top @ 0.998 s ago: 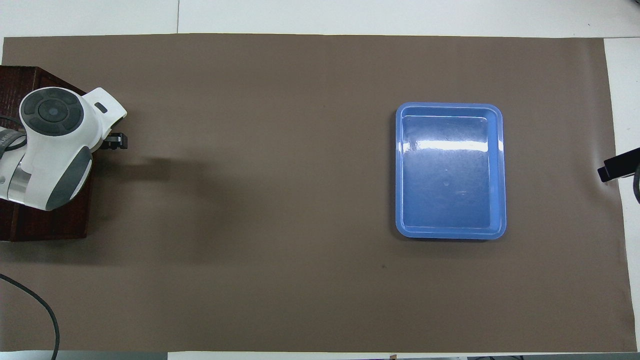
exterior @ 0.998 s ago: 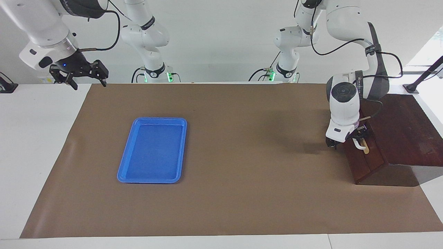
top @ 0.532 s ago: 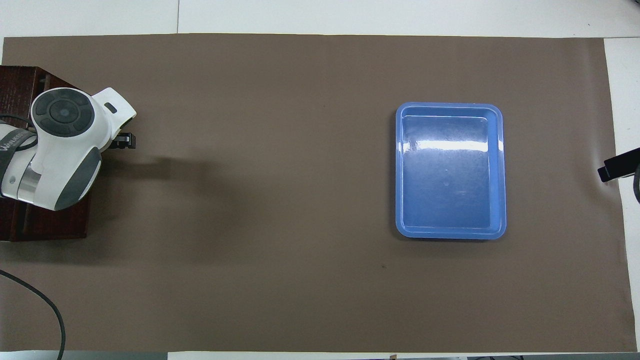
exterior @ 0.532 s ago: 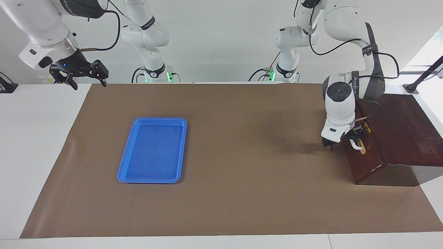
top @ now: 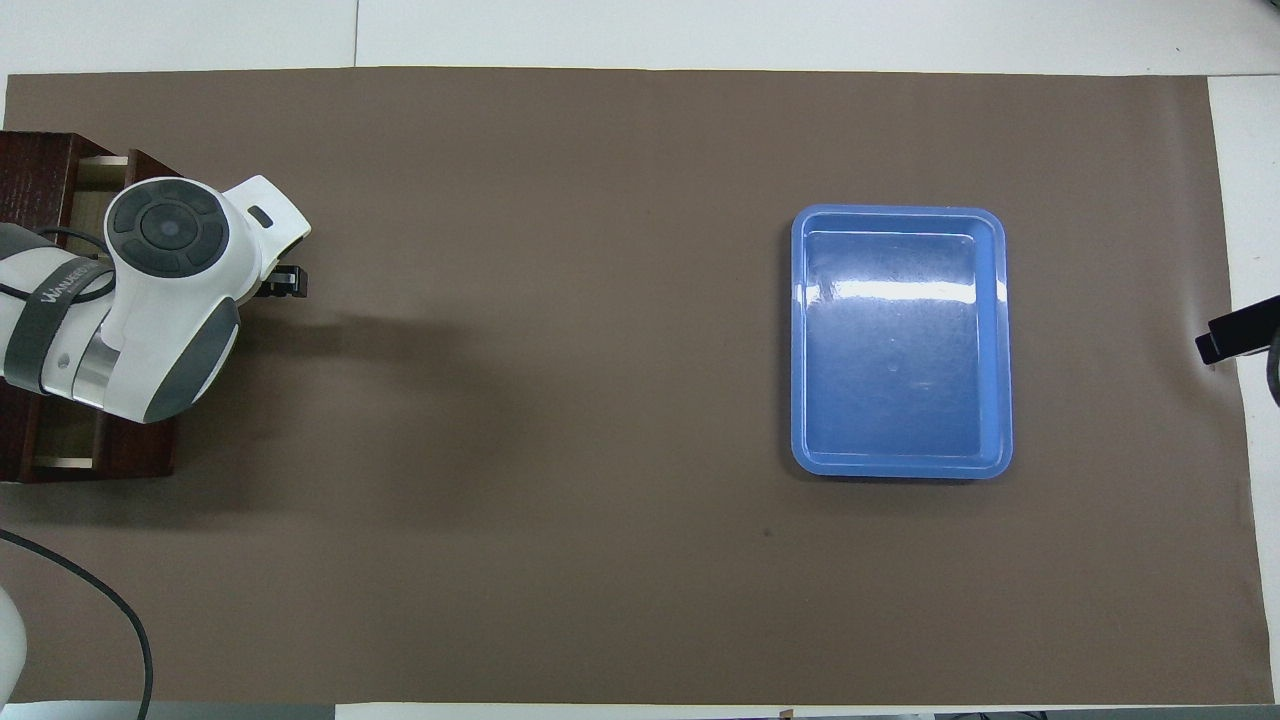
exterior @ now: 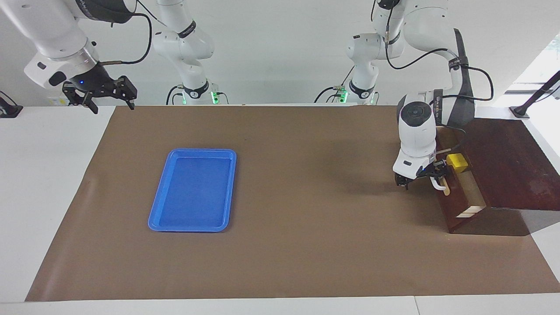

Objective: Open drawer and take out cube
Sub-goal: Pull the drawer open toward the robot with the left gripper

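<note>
The dark reddish-brown drawer (exterior: pixel 459 208) stands partly pulled out of its wooden cabinet (exterior: pixel 512 166) at the left arm's end of the table, its pale inner walls showing. The small yellow cube (exterior: pixel 457 161) sits inside the drawer, near its middle. My left gripper (exterior: pixel 433 177) is open at the drawer's white bar handle (exterior: pixel 439 184). In the overhead view the left arm covers the cube, and only the drawer's edge (top: pixel 140 462) and the left gripper (top: pixel 282 284) show. My right gripper (exterior: pixel 98 94) waits open and raised over the right arm's end of the table.
A blue tray (exterior: pixel 192 190) lies empty on the brown mat (exterior: pixel 306 197) toward the right arm's end; it also shows in the overhead view (top: pixel 900 340). Wide bare mat lies between the tray and the drawer.
My left gripper has pulled the handle away from the cabinet toward the table's middle. The drawer has slid open, and the yellow cube has come into sight. The right arm has not moved.
</note>
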You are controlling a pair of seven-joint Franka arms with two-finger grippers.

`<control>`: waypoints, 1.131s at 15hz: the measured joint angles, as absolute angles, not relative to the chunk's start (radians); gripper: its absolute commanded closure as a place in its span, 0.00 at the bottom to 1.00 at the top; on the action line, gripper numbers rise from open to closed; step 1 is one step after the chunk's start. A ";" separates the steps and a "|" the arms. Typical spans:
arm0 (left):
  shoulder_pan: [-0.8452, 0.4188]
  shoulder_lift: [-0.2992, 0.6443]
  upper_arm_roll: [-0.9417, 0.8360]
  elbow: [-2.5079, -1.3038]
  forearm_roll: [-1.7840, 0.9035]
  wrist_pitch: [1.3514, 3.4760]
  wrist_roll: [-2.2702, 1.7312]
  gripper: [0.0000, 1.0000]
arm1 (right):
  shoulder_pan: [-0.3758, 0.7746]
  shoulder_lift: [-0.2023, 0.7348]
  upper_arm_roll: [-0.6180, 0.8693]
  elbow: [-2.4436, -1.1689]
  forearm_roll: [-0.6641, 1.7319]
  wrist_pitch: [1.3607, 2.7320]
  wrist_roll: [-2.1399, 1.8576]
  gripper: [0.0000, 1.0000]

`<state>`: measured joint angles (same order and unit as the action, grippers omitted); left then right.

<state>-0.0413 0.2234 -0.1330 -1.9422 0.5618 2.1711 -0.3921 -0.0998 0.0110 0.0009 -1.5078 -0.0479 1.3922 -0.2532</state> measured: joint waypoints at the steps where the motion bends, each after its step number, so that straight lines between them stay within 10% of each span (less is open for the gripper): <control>1: -0.048 0.223 -0.133 -1.942 0.561 2.170 -0.392 0.00 | -0.100 0.011 0.001 -1.508 -0.048 1.392 -0.253 0.00; 17: -0.118 0.222 -0.131 -1.942 0.544 2.159 -0.392 0.00 | -0.100 0.011 0.000 -1.508 -0.048 1.392 -0.253 0.00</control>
